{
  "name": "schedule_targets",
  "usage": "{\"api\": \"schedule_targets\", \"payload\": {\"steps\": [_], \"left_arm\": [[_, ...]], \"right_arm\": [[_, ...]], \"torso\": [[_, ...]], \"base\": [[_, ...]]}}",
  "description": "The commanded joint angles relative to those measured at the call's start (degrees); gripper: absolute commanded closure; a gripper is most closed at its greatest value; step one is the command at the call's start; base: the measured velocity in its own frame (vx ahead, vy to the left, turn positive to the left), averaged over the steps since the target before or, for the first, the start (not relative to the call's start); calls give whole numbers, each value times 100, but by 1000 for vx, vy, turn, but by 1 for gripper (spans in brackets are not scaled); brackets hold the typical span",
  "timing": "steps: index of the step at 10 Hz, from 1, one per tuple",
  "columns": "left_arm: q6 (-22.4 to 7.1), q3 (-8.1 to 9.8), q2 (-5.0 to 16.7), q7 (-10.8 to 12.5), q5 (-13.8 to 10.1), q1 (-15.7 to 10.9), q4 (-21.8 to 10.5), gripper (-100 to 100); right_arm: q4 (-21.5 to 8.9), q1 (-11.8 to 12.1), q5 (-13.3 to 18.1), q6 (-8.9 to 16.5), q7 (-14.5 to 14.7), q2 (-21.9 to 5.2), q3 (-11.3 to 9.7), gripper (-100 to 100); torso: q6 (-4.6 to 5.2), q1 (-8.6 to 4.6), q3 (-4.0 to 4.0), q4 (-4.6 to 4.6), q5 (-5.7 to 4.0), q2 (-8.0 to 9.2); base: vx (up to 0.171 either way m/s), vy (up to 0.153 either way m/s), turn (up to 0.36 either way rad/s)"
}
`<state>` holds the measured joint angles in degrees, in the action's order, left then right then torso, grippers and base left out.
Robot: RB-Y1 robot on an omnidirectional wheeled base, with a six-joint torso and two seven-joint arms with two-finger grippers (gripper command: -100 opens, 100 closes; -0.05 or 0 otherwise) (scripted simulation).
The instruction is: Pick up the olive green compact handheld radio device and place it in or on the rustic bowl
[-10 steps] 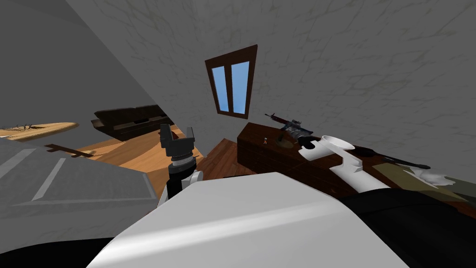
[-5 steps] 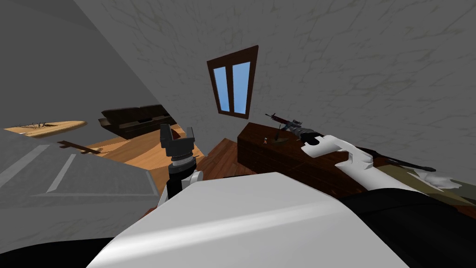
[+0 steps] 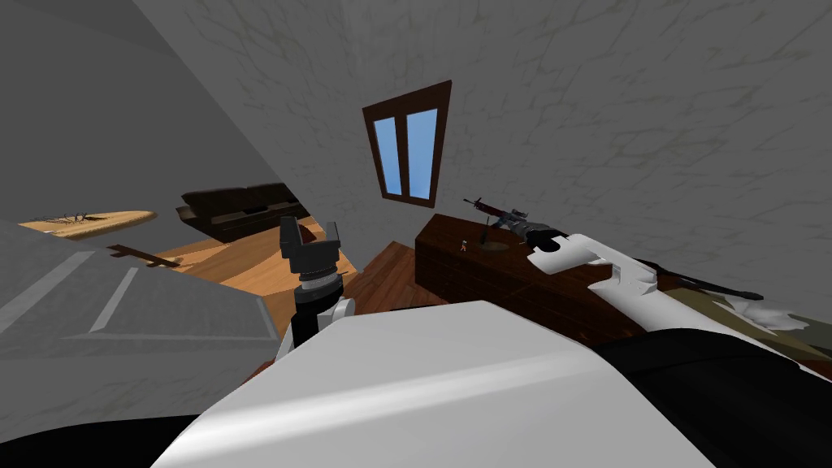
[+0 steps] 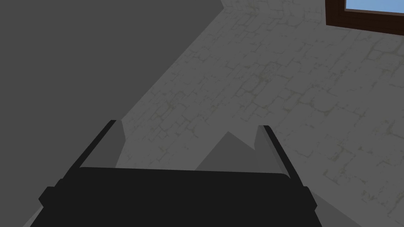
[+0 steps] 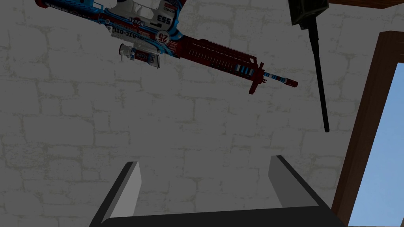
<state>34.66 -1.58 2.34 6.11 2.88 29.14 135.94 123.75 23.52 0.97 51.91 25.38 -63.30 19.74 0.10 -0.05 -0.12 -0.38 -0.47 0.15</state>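
Right wrist view: the olive green radio (image 5: 308,12) sits well beyond the right gripper (image 5: 205,165), whose fingers are spread with nothing between them. Its long axis follows the black antenna (image 5: 320,79), which points back toward the gripper, tip ending outside the finger nearer the window frame (image 5: 363,130), just off the muzzle of the rifle (image 5: 213,53). Head view has that arm over the dark dresser (image 3: 455,264) at middle right, with the left gripper (image 3: 309,231) raised at centre, fingers apart.

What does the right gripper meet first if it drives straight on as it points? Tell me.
Probably the grey stone wall, framed between the open fingers of the right gripper. The rifle and the olive green radio sit off that line, though depth is unclear.
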Motion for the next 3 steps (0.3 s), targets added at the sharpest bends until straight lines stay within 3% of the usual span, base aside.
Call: {"api": "schedule_targets", "payload": {"steps": [1, 3], "left_arm": [[0, 0, 0, 0, 0, 0, 0, 0], [0, 0, 0, 0, 0, 0, 0, 0]], "right_arm": [[0, 0, 0, 0, 0, 0, 0, 0], [0, 0, 0, 0, 0, 0, 0, 0]], "torso": [[0, 0, 0, 0, 0, 0], [0, 0, 0, 0, 0, 0]], "base": [[0, 0, 0], [0, 0, 0]]}}
